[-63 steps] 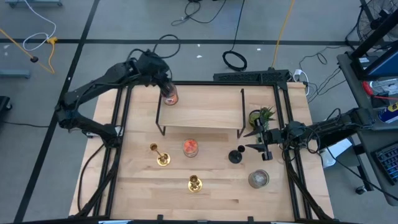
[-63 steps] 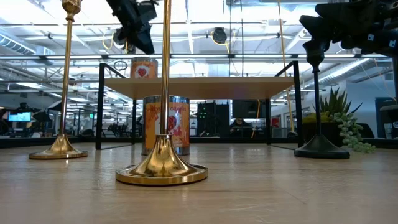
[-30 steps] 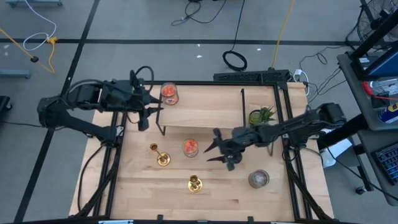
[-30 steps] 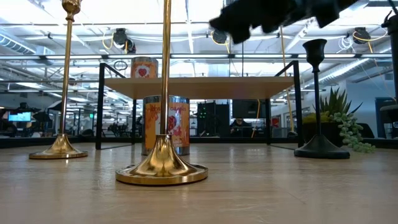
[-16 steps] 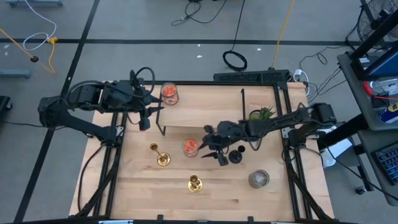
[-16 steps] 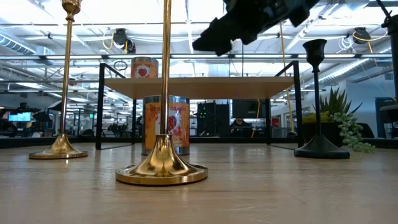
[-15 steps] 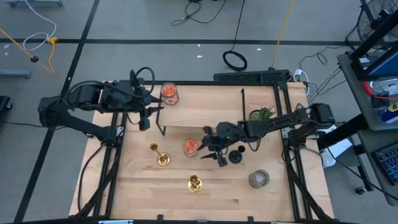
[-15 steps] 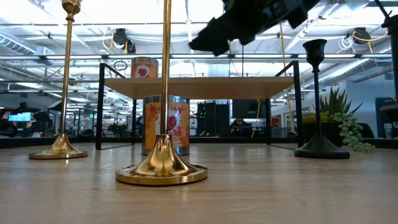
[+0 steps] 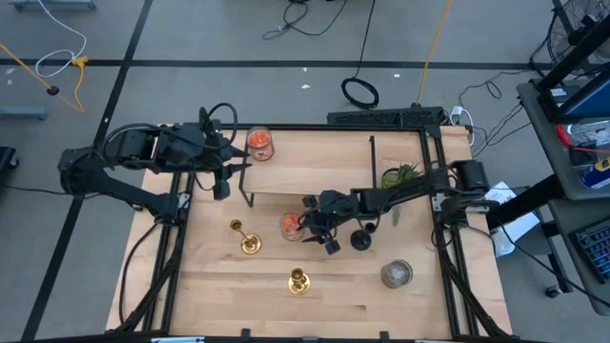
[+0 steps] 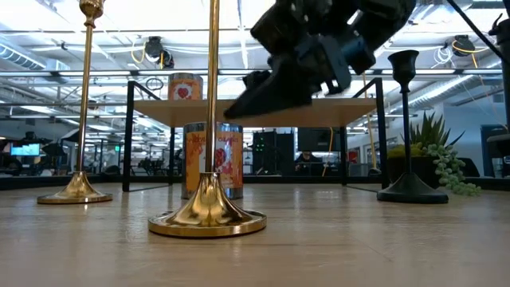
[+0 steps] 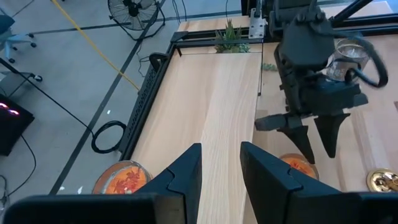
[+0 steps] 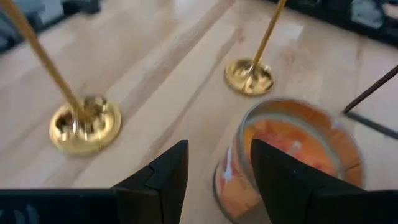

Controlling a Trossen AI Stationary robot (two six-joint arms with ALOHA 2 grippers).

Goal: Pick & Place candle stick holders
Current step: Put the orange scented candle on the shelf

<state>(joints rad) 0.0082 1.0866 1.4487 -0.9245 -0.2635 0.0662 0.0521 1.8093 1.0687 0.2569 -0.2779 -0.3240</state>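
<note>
Two gold candle stick holders stand on their round bases on the table, one [image 9: 247, 241] at the left and one [image 9: 298, 280] nearer the front edge. They also show in the right wrist view [image 12: 249, 76] [image 12: 84, 124]. The black holder [image 9: 360, 238] stands right of centre. My right gripper [image 9: 317, 238] is open and empty, hovering between the black holder and an orange jar candle [image 9: 292, 226], with the jar just beyond its fingers [image 12: 292, 155]. My left gripper [image 9: 226, 176] is open and empty at the left end of the raised shelf.
A raised wooden shelf [image 9: 310, 176] on a black frame stands at the table's middle back. A second orange jar candle [image 9: 258, 143] is at the far left, a grey jar candle [image 9: 396, 274] at the front right, and a small potted plant [image 9: 400, 178] at the right.
My right gripper has swung toward the table's left edge, past the black holder, and has come lower beside the orange jar candle. It stays open. The holders and jars have not moved.
</note>
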